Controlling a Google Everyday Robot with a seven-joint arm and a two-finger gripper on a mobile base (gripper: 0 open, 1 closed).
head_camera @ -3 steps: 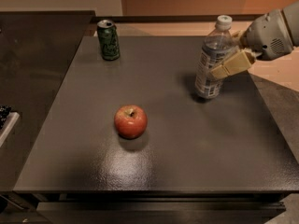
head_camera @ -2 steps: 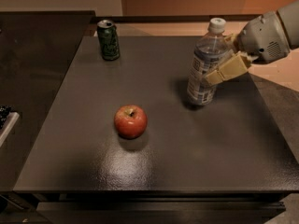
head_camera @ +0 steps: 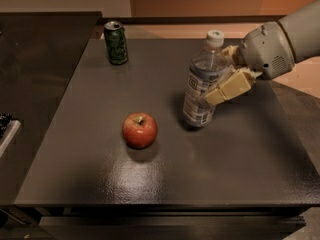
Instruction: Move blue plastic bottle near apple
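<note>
The blue plastic bottle (head_camera: 202, 81) is clear with a white cap and a blue-and-white label. It leans slightly right, its base on or just above the dark table (head_camera: 240, 154), right of centre. My gripper (head_camera: 220, 76) comes in from the right and is shut on the bottle's middle, with one tan finger (head_camera: 230, 87) across the front of the label. The red apple (head_camera: 140, 130) with a yellowish top sits on the table to the bottle's lower left, about a bottle's width away.
A green drink can (head_camera: 116, 42) stands upright at the table's back left. A darker counter (head_camera: 35, 74) adjoins the table on the left. The table's front edge runs along the bottom, and its right edge lies under my arm.
My gripper has carried the bottle left and toward the front of the table, closer to the apple. The apple and the can have not moved.
</note>
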